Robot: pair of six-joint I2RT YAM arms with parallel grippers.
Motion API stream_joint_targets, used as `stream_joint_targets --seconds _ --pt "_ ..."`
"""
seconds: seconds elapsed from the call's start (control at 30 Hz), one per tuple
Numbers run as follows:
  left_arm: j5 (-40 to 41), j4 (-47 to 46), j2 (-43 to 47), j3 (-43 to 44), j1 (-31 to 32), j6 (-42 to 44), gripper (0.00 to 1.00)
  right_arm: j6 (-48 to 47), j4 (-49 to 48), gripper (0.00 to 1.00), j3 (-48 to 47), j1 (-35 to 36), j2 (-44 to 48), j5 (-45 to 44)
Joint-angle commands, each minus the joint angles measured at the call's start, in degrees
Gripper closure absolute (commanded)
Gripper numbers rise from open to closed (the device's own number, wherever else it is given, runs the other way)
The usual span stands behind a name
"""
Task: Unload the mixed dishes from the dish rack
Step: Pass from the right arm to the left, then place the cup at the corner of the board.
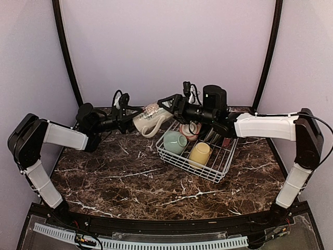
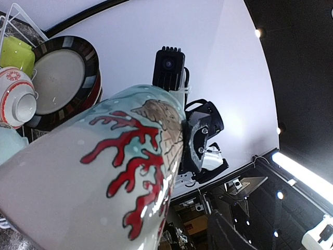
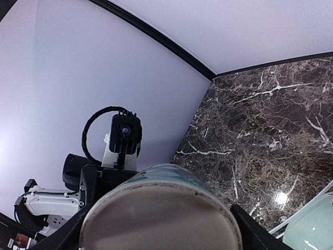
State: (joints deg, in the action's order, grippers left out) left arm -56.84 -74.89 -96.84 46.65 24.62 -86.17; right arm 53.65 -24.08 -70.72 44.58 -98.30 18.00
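mug look: cream mug (image 1: 148, 121) with a curved handle, red coral branches and a tan shell painted on its side, and a teal speckled band at the end nearer the right tool.
mug place: in the air, lying tilted on its side between the two tools, above the desk (image 1: 130, 177). It is just left of the dish rack (image 1: 208, 171) and touches neither.
right tool: the right tool (image 1: 170, 105) has its jaws spread wide around the teal end and holds it. Dark fingers (image 3: 250, 232) flank the mug on both sides.
left tool: the left tool (image 1: 129, 115) is up against the mug's other end. Its fingers don't show in its own wrist view, so I can't tell whether it grips or how far it is open.
rack contents: mint bowl (image 1: 175, 141), yellow mug (image 1: 200, 153) and pink-striped bowl (image 1: 190, 130). The dark pieces at the far side are unclear.
top view only: both arms, the mug's handle hanging down, the whole rack on the marble desk.
left wrist only: the coral pattern up close (image 2: 130, 166), a dark-rimmed plate (image 2: 62, 78) with a pale centre, a lime bowl (image 2: 15, 52), and the right wrist's camera beyond the mug.
right wrist only: the mug's flat pale round end (image 3: 161, 219) filling the gap between the fingers, with the left wrist's camera behind it.
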Motion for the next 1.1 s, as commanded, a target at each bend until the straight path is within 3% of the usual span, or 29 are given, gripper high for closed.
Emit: stream_joint_targets --seconds 0.0,0.17,0.27,0.37,0.43,0.47,0.57,0.77,0.83,0.9,0.93,0.97,1.0,1.03,1.07 --pt "-1.86 -16.32 0.08 0.81 0.26 -2.31 0.54 1.84 -12.02 1.00 -3.15 0.69 0.31 0.67" --pt "-3.47 -18.26 0.42 1.91 0.25 -2.98 0.69 2.29 -13.67 1.00 -1.67 0.69 0.24 1.13" --pt "-4.46 -18.25 1.25 2.50 0.14 -2.35 0.86 1.75 -13.27 0.95 -0.78 0.64 1.05 1.12" --pt "-4.63 -18.24 2.84 2.44 -0.78 -1.46 0.98 0.31 -12.40 0.75 0.41 0.53 2.41 0.93" --pt "-4.60 -18.22 4.37 2.19 -1.93 -0.68 0.99 -0.74 -11.28 0.50 1.70 0.10 3.78 0.52" --pt "-4.47 -18.06 4.81 2.07 -2.38 -0.05 0.99 -1.18 -10.69 0.32 2.75 -0.16 4.63 0.21" --pt "-4.08 -16.56 7.25 1.43 -5.28 1.75 0.99 -2.27 -8.21 0.04 5.09 -1.52 7.12 0.09" --pt "-4.03 -6.83 10.69 1.17 -11.13 8.25 0.99 -12.39 3.31 0.01 4.76 -2.91 11.89 -0.11" --pt "-3.31 4.98 12.96 1.69 -12.81 15.24 0.99 -16.94 8.59 0.01 3.42 -2.90 12.94 -0.10" --pt "1.27 27.17 16.75 3.91 -14.08 35.91 0.99 -21.23 15.19 0.01 1.82 -2.83 13.56 -0.10" --pt "4.97 47.34 19.58 7.05 -14.34 42.23 0.99 -23.10 18.42 0.01 1.10 -2.75 13.68 -0.72" --pt "15.44 57.07 20.72 8.90 -14.34 54.40 0.99 -24.79 21.04 0.01 0.69 -2.68 13.97 -1.55" --pt "21.24 72.24 22.17 12.17 -14.21 58.86 0.99 -26.32 23.28 0.01 0.52 -2.66 14.35 -2.53" --pt "32.47 77.79 22.55 13.56 -14.23 64.78 0.99 -28.08 25.49 0.01 0.54 -2.53 14.70 -3.65" --pt "37.58 86.73 22.59 16.59 -14.25 67.17 0.99 -29.75 27.15 0.01 0.75 -2.42 15.29 -4.65"
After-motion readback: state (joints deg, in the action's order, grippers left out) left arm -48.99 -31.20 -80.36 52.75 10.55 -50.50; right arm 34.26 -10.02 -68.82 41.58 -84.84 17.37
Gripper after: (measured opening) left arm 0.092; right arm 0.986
